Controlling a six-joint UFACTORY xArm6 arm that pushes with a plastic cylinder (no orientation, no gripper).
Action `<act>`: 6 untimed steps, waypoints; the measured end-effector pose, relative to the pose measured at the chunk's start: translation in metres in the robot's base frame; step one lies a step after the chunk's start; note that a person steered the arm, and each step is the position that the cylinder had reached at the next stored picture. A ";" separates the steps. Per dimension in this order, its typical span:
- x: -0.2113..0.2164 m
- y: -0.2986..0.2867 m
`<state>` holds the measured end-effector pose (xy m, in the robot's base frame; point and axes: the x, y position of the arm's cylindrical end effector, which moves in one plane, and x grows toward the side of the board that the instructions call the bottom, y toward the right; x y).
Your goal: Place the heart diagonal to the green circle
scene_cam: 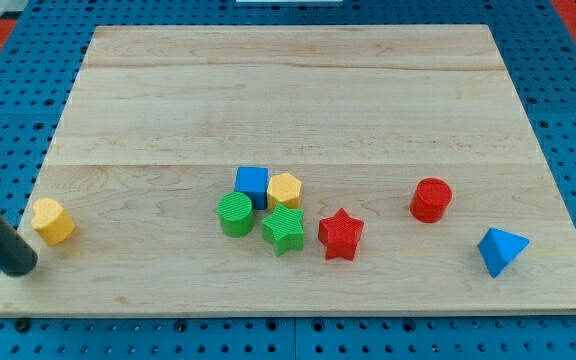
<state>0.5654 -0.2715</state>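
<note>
Tip: my tip rests at the board's lower left, just left of and below the yellow heart, near it but apart as far as I can tell.
Grip state: none to report; the arm ends in a bare dark rod with no jaws to open or close.
Heart: near the view's left edge, well apart from the green circle.
Cluster: circle touches or nearly touches the blue cube and green star; yellow hexagon sits between cube and star.
Step advice: I judge a long push rightward is needed; get squarely behind the heart and stop short of the crowd, off a corner of the circle.
Others: red star, red cylinder, blue triangle lie further right.
Materials: smooth plastic-looking blocks; pale wooden board with visible grain.
</note>
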 end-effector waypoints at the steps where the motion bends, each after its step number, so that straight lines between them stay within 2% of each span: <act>1: -0.034 0.032; 2: -0.067 0.084; 4: -0.019 -0.004; 5: -0.064 0.001; 6: -0.078 0.065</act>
